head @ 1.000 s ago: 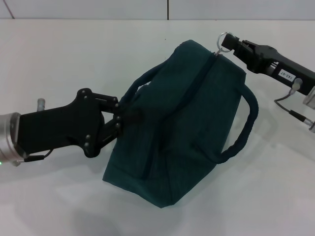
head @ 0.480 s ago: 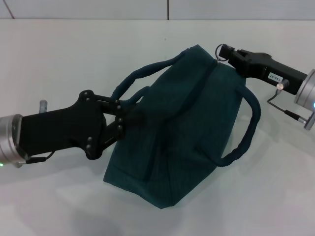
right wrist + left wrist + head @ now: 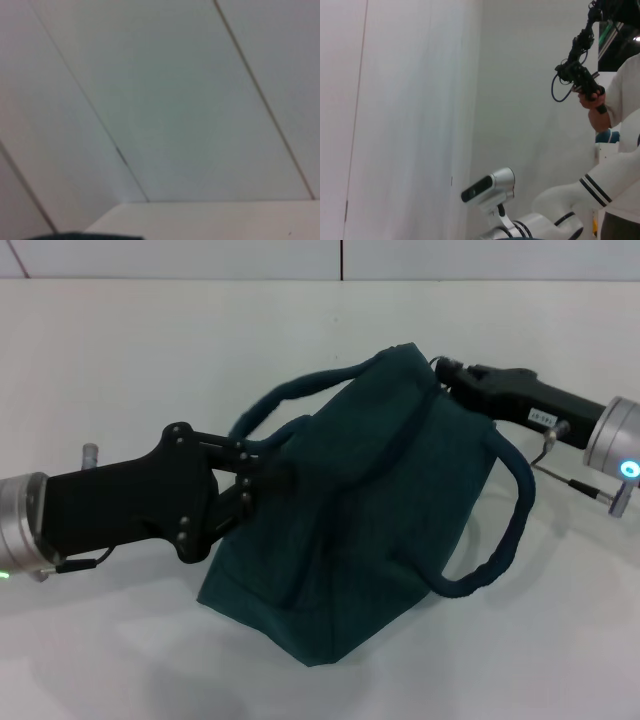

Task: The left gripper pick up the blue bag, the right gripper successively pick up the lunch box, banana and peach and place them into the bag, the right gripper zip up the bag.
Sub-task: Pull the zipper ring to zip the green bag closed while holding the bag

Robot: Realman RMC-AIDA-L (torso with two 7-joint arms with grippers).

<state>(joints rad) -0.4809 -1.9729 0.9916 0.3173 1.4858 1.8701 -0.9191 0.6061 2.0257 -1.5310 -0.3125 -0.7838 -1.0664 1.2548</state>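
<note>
The blue bag (image 3: 370, 510) lies tilted on the white table (image 3: 140, 360), and its top seam looks closed. My left gripper (image 3: 255, 485) is shut on the bag's left end, near the base of one loop handle (image 3: 290, 395). My right gripper (image 3: 448, 375) is at the bag's far right top corner, shut on the zipper pull (image 3: 438, 364), whose ring barely shows. The second handle (image 3: 512, 520) hangs out to the right. Lunch box, banana and peach are out of view. Neither wrist view shows the bag's body or any fingers.
The left wrist view faces a white wall, with the robot's head (image 3: 487, 187) and a person holding a black controller (image 3: 580, 80). Pale panels (image 3: 165, 110) fill the right wrist view.
My right gripper has moved left and lower with the zipper pull, in toward the bag's corner. The bag shifted leftward and its far handle arched up. The left gripper held still.
</note>
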